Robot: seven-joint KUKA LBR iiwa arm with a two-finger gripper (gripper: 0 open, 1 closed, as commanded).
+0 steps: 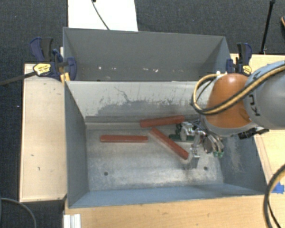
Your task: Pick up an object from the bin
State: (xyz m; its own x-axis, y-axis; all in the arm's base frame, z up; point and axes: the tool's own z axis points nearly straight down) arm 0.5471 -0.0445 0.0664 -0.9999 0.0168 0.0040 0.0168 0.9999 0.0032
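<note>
My pincer (pixel 194 159) hangs at the lower end of the slanted stick (pixel 168 144); I cannot tell its width. The stick looks stiff, light and smooth, so I'd grip across its narrow middle.

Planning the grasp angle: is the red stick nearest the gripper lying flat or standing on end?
Lying flat: the red stick runs diagonally along the floor of the bin toward the gripper.

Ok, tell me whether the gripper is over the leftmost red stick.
No: the gripper hangs by the lower end of the diagonal red stick, well right of the leftmost red stick.
</note>
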